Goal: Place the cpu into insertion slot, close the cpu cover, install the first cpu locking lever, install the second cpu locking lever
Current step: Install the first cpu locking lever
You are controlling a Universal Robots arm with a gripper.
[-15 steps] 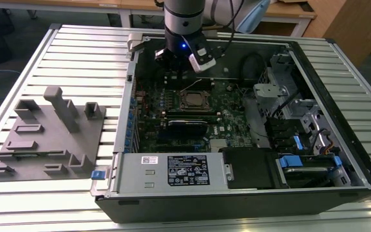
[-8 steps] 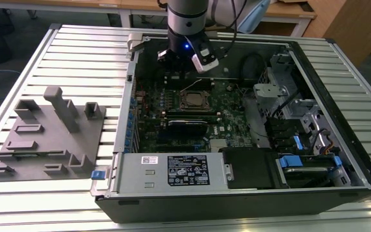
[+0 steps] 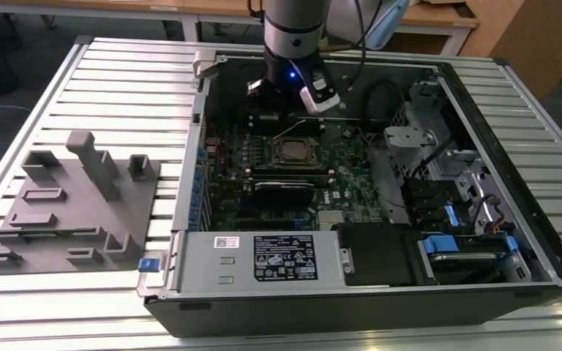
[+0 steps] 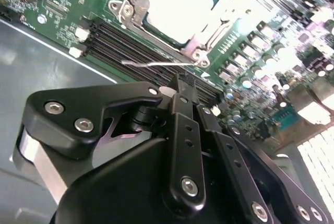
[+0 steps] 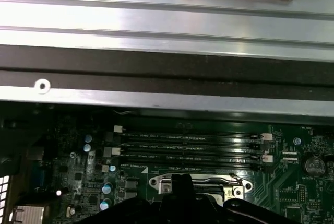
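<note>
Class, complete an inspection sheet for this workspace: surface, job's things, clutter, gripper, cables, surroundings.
Surface: slatted metal table, bearing an open computer case.
Job's things: cpu sits in the insertion slot; cpu cover appears down around it; a thin lever juts beside the socket.
Clutter: grey fixture block, on the exterior view's left of the case.
Gripper: gripper hangs over the memory slots beside the socket.
Cables: black cables inside the case.
Surroundings: wooden desks behind the table.

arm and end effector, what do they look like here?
The arm is a silver-grey cylinder with a dark band, a blue light lit at the wrist and a black cable alongside. The end effector is black angular linkage plates with silver screw heads.
</note>
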